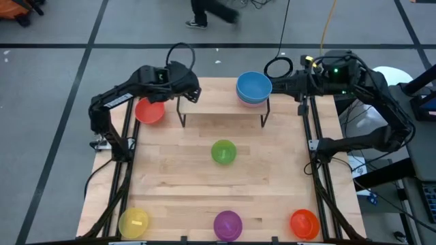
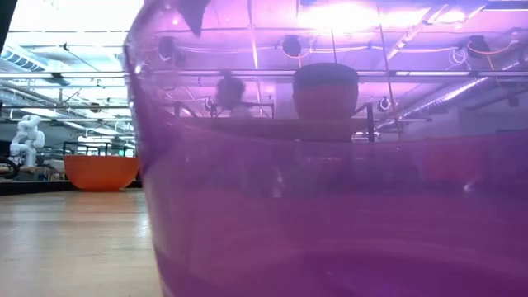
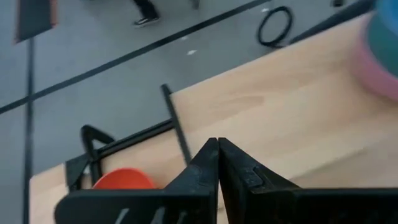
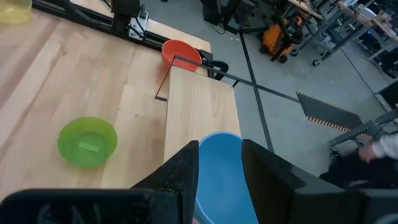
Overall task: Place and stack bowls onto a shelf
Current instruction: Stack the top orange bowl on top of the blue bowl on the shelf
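At the far edge of the table [image 1: 204, 170] the shelf [image 1: 221, 103] was seen, with a blue bowl [image 1: 253, 85] stacked on a pink bowl [image 1: 253, 101] at its right end. The right gripper [image 4: 219, 155] was part open beside the blue bowl, not holding it. The left gripper [image 3: 217, 149], fingers together and empty, was held over the shelf's left end, beside a red bowl [image 1: 149, 110]. Green [image 1: 223, 152], yellow [image 1: 133, 222], purple [image 1: 227, 224] and orange [image 1: 304, 222] bowls were seen nearer on the table.

Blue bowl [image 1: 254, 86] over pink bowl [image 1: 255, 101]; green bowl [image 1: 223, 152]; red bowl [image 1: 149, 110].
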